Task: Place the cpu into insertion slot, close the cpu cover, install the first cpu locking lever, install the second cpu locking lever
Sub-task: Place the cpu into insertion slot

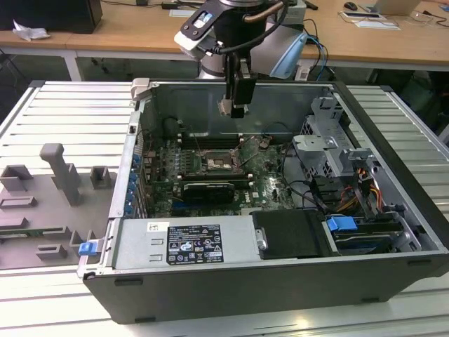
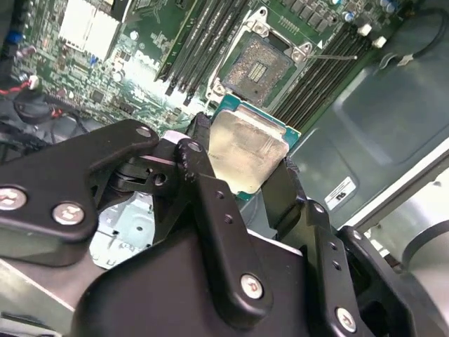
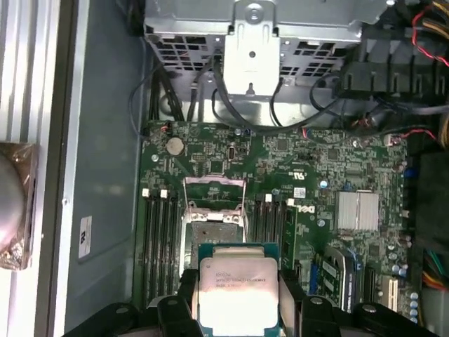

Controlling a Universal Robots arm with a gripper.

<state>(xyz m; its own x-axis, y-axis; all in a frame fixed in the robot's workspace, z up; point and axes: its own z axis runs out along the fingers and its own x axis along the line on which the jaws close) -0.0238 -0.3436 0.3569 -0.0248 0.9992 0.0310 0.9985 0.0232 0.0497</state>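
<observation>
Gripper (image 2: 245,160), closed on the cpu (image 2: 247,144) by its edges, hangs well above the open insertion slot (image 2: 258,67); a tilted or offset seating could damage it.

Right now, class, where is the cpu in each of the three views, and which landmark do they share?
Exterior view: cpu held high over the open case.
Second wrist view: cpu between the fingers, the empty socket beyond it.
First wrist view: cpu face-on, covering the socket's near edge.
Shared landmark: the socket, flanked by memory slots.
</observation>
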